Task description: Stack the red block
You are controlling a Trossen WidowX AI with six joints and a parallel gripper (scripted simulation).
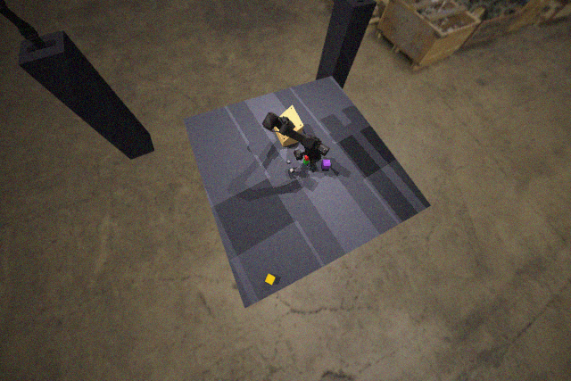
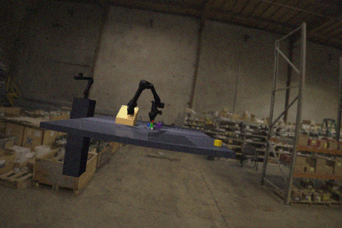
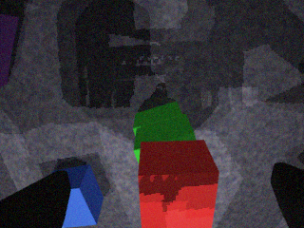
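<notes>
My six-joint arm point(image 1: 294, 135) point(image 2: 144, 84): matte black, slender links, bulkier rounded joint housings. My gripper point(image 2: 152, 120) point(image 3: 174, 180): black, two opposed fingers; in wrist view the tips appear dark, smooth and blunt-ended. Surface markings: too small to tell.

The arm arches over, its claw point(image 1: 312, 168) point(image 2: 151, 119) point(image 3: 174, 180) pointing down, fingers spread wide.
</notes>
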